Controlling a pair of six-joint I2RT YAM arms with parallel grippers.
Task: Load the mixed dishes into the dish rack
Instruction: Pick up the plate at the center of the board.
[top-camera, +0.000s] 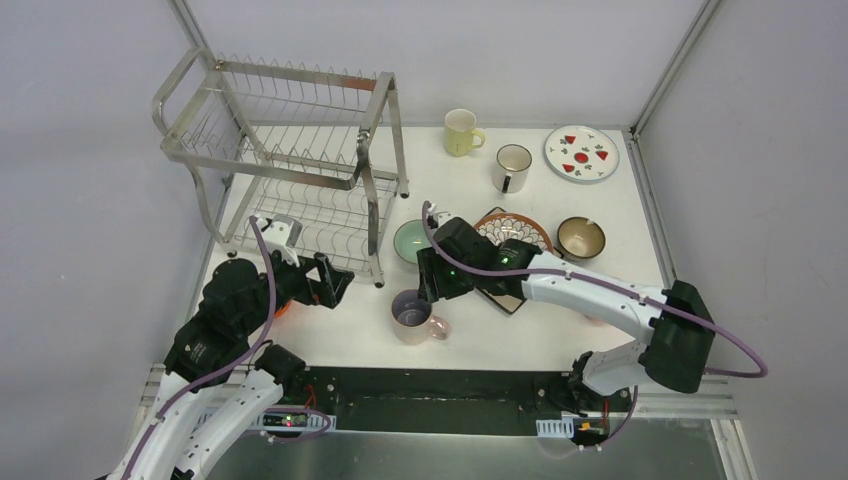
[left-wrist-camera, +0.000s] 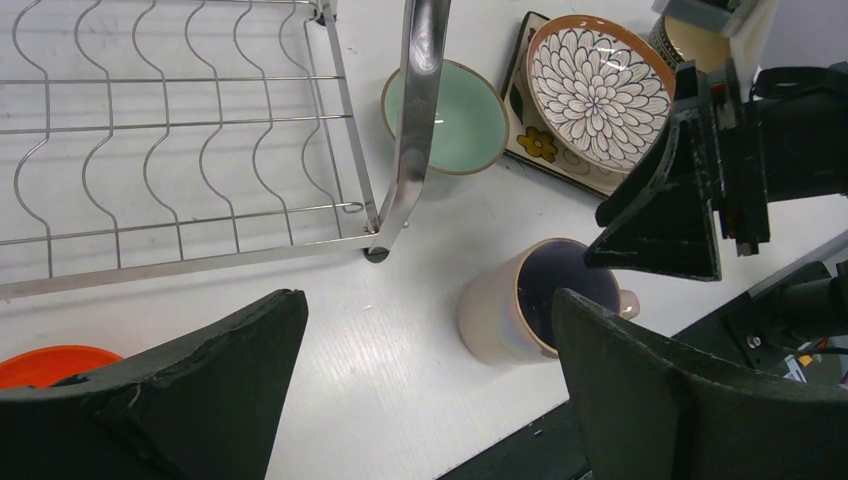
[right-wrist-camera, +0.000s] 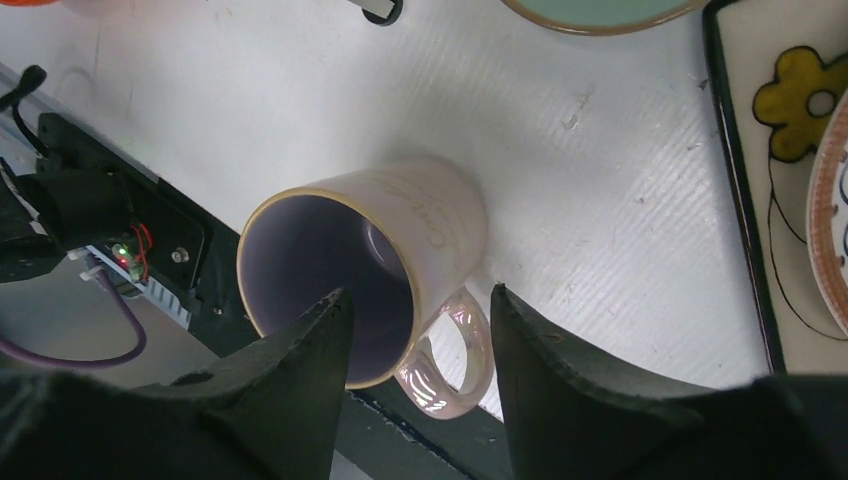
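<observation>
**Lining up on the mug's rim**

From above, you are holding the right gripper (top-camera: 432, 292) just over the far-right edge of the mug (top-camera: 410, 315). The mug is standing upright on the table (top-camera: 330, 335) near the front edge, mouth up and handle pointing right. The left gripper (top-camera: 335, 284) is sitting apart to the left, beside the front leg of the rack (top-camera: 290, 160), spread wide and holding nothing. The right arm is by far the nearer one, so this pick looks like its job.

Through the left wrist, you are looking out between two parted fingers (left-wrist-camera: 200, 390). The mug is standing ahead and to the right, with the right gripper hanging just above its far rim. The mint bowl (left-wrist-camera: 445, 115) is lying beyond the rack leg.

Through the right wrist, you are seeing the relation that counts. The fingers are apart and gripping nothing. One tip is hanging over the mug's mouth and the other is outside the wall, just beside the handle (right-wrist-camera: 450, 350). The wall is lying between them. Whether either tip is touching it, you cannot tell from here.

The mug's long axis is running straight up, so the coming move is probably a short drop and a squeeze on that wall. The outer finger is crowding the handle and could catch it on the way down.
</observation>
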